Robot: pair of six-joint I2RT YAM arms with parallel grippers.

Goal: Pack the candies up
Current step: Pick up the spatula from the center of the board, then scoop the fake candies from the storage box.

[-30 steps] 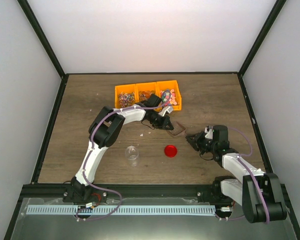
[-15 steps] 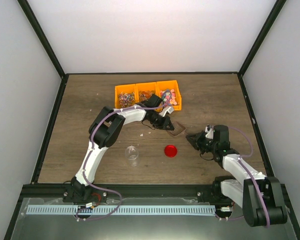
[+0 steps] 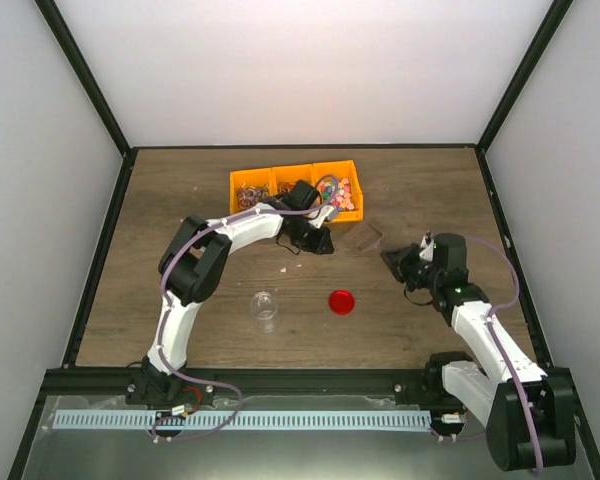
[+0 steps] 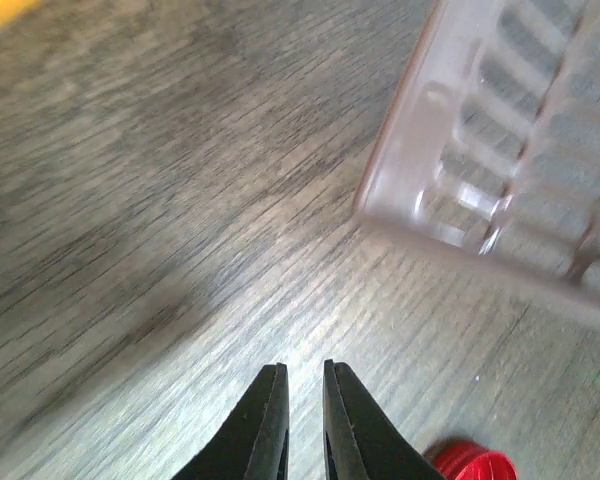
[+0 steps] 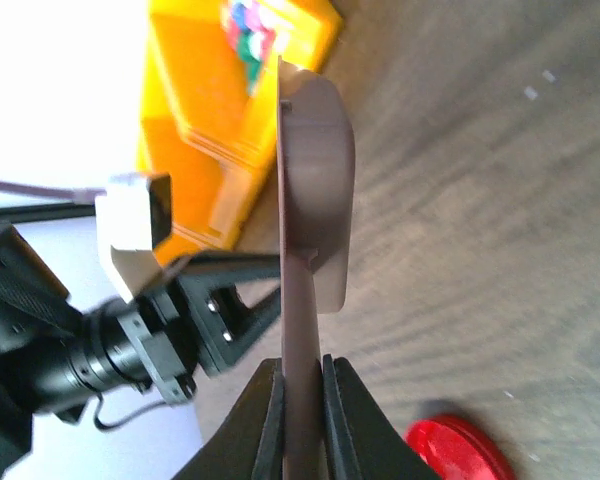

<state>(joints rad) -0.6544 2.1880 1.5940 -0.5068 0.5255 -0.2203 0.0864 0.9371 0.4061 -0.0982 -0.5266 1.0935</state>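
The candies [image 3: 342, 192] are small multicoloured pieces in the right compartment of an orange bin [image 3: 248, 179]; in the right wrist view the candies [image 5: 248, 28] show at the top. My right gripper [image 3: 393, 258] [image 5: 300, 365] is shut on the edge of a thin brown translucent tray [image 3: 363, 237] [image 5: 316, 160], held above the table. My left gripper [image 3: 317, 242] [image 4: 305, 368] hovers over bare wood just left of the tray [image 4: 500, 150], its jaws a narrow gap apart with nothing between them.
A round red lid [image 3: 341, 301] [image 4: 475, 465] [image 5: 455, 450] lies on the table in front of the tray. A small clear jar [image 3: 265, 308] stands to its left. The bin's other two compartments hold more small pieces.
My left gripper let go of the tray and drew back to the left. My right gripper carried the tray back and to the right, off the table.
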